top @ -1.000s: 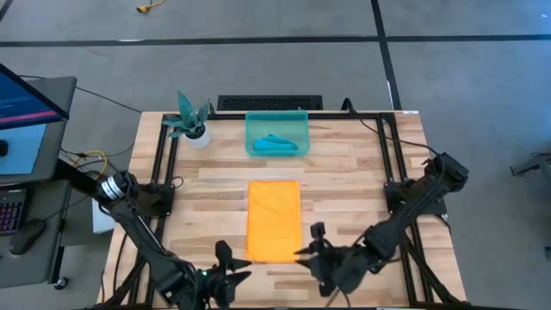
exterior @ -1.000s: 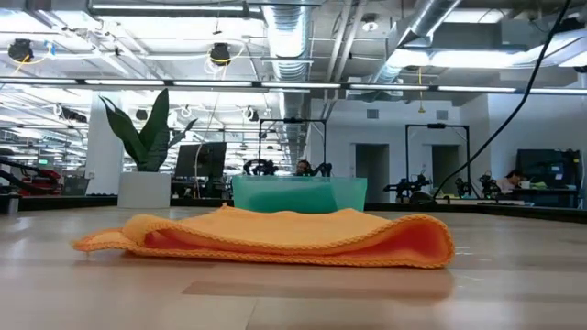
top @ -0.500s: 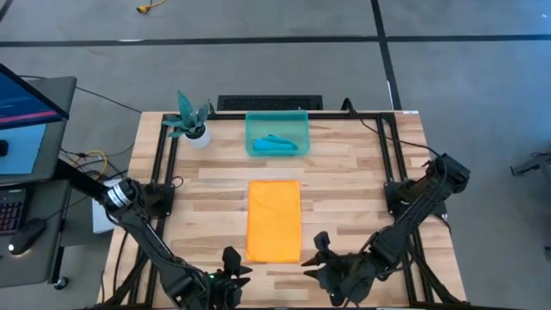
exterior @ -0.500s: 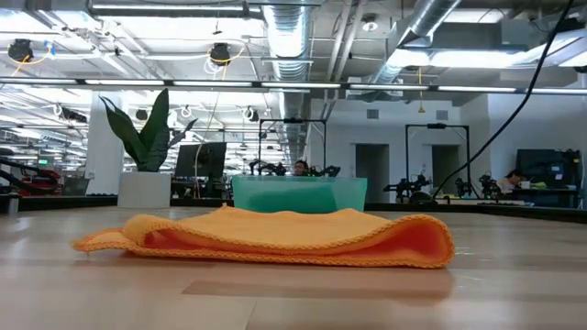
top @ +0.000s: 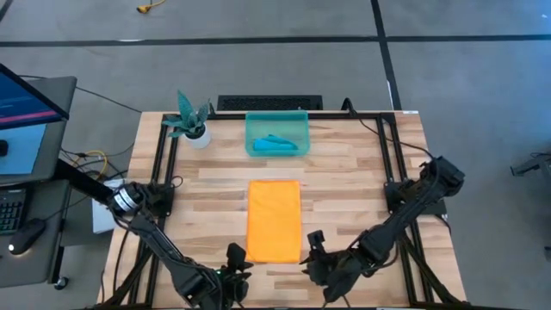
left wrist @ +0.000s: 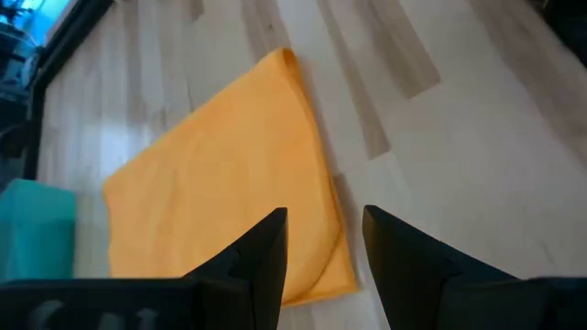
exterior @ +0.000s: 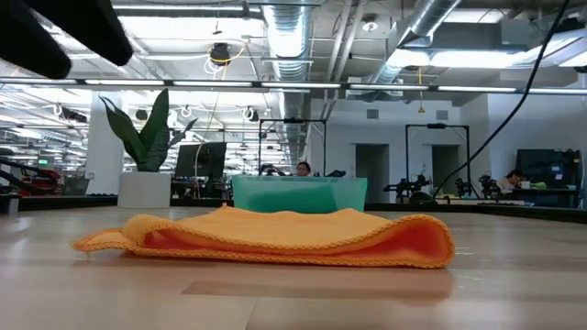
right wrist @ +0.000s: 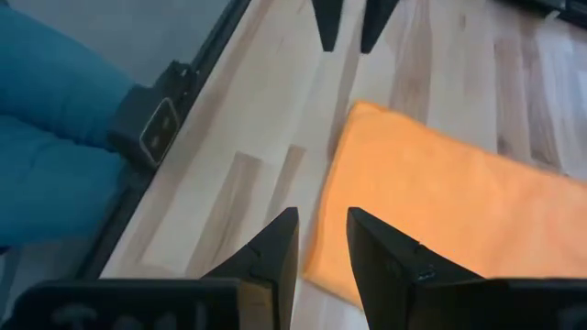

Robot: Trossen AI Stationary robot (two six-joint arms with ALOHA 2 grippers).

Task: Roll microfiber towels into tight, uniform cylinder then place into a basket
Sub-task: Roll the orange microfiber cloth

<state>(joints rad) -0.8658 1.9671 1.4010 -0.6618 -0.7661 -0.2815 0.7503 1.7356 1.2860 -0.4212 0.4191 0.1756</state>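
The orange towel (top: 275, 220) is seen folded into a long rectangle, laid flat on the wooden table (top: 362, 164) at its middle, with its long side running from the near edge toward the basket (top: 277, 133). In the low view the towel (exterior: 275, 236) is shown as a doubled layer with a rounded fold at one end. The basket is set near the far edge of the table, apart from the orange towel, and a teal-blue towel (top: 277, 144) is held inside it, bunched up. A white pot with a teal plant (top: 191, 120) is placed just beside the basket, toward the left arm's side.

The left gripper (top: 234, 261) is held low at the near edge of the table, close to the towel's near left corner; its fingers (left wrist: 266, 252) are seen spread with a gap between them, nothing gripped. The right gripper (top: 312, 250) is positioned close to the towel's near right corner; its fingers (right wrist: 275, 252) are parted by a narrow gap and are empty. The orange towel (right wrist: 440, 211) is touched by neither gripper.
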